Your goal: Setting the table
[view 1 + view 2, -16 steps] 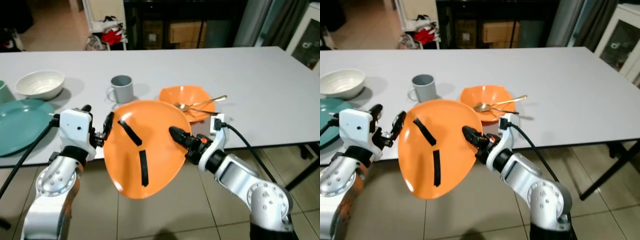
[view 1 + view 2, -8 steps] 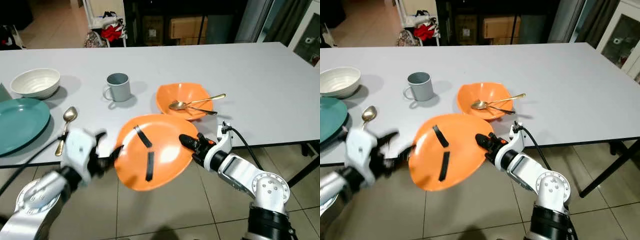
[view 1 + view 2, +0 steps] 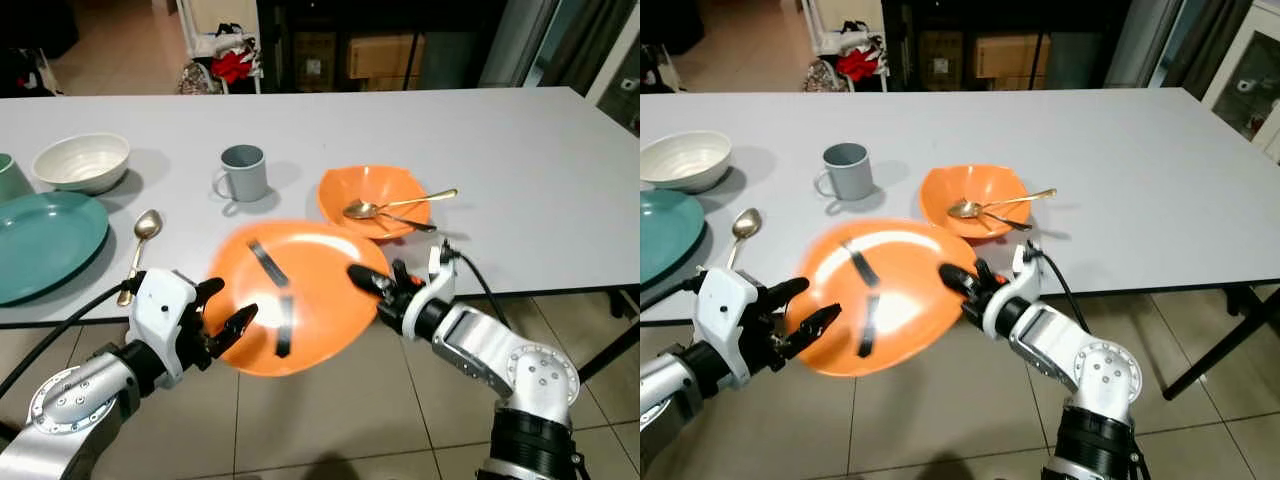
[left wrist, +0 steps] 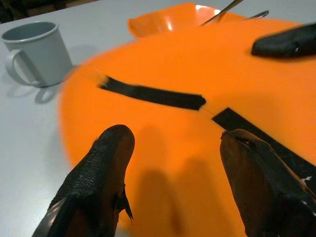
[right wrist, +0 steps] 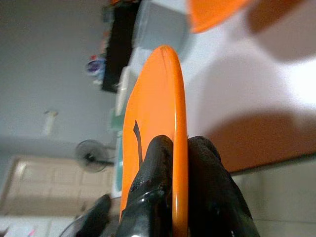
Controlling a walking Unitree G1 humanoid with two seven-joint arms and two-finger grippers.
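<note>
An orange plate (image 3: 300, 300) with black tape strips hangs nearly flat at the table's front edge, partly over the floor. My right gripper (image 3: 368, 282) is shut on the plate's right rim, with the rim pinched between its fingers (image 5: 158, 163). My left gripper (image 3: 228, 307) stands open at the plate's left rim, its two fingers (image 4: 98, 173) spread just above the plate (image 4: 197, 143) without gripping it. Whether the plate touches the table I cannot tell.
On the white table (image 3: 520, 170) behind the plate sit an orange bowl (image 3: 370, 190) holding two spoons (image 3: 400, 205) and a grey mug (image 3: 243, 172). To the left lie a gold spoon (image 3: 140, 240), a teal plate (image 3: 45, 240) and a white bowl (image 3: 82, 160).
The plate went from steeply tilted to nearly flat and came down to the table edge. My left gripper left the rim, dropped, then came back open beside it.
</note>
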